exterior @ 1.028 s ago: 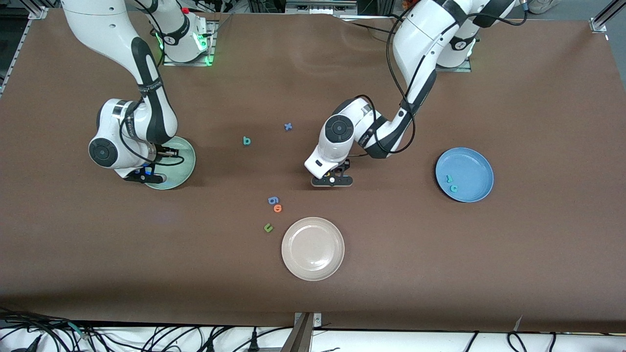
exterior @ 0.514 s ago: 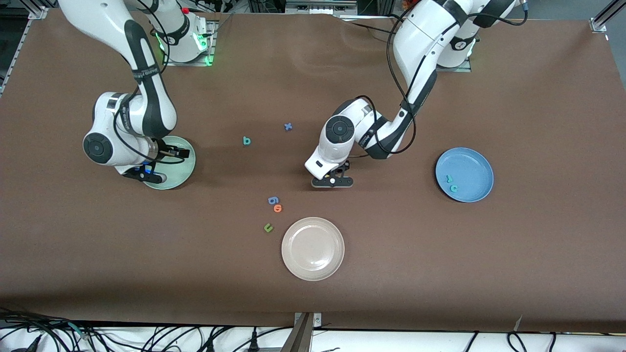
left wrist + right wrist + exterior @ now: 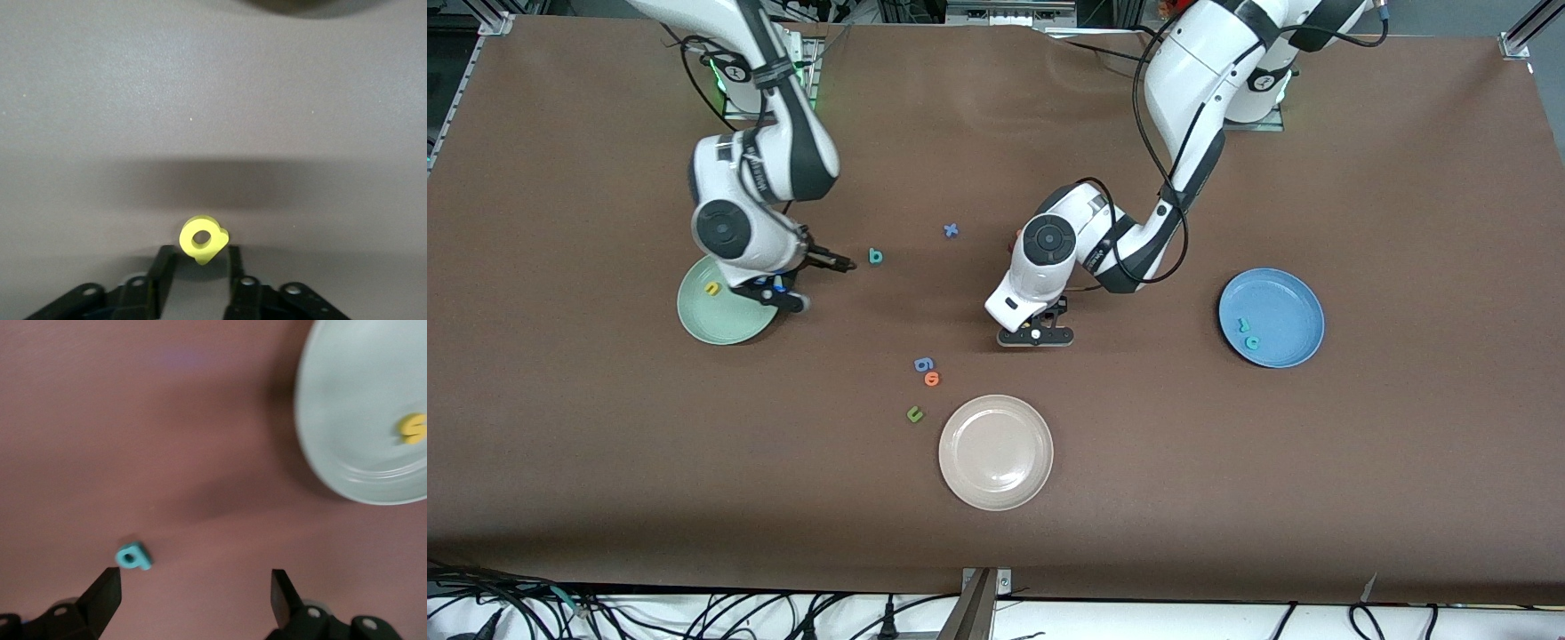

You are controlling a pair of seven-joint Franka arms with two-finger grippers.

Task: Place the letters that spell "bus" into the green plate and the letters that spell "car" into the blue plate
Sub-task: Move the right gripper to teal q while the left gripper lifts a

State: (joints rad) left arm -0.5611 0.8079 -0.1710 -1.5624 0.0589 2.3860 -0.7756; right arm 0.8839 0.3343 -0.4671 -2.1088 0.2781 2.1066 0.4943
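The teal "b" (image 3: 876, 257) lies flat on the worktop toward the middle, just beside the right claw (image 3: 818, 277), whose fingers stand wide and empty; its stem runs crosswise to them. The left claw (image 3: 197, 277) is partly open over a yellow "a" (image 3: 202, 239), well apart from the blue plate (image 3: 1294, 293).

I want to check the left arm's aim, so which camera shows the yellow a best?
The left wrist view: the yellow a sits large between the left gripper fingers. The front view hides it under the arm. The right wrist view doesn't show it.
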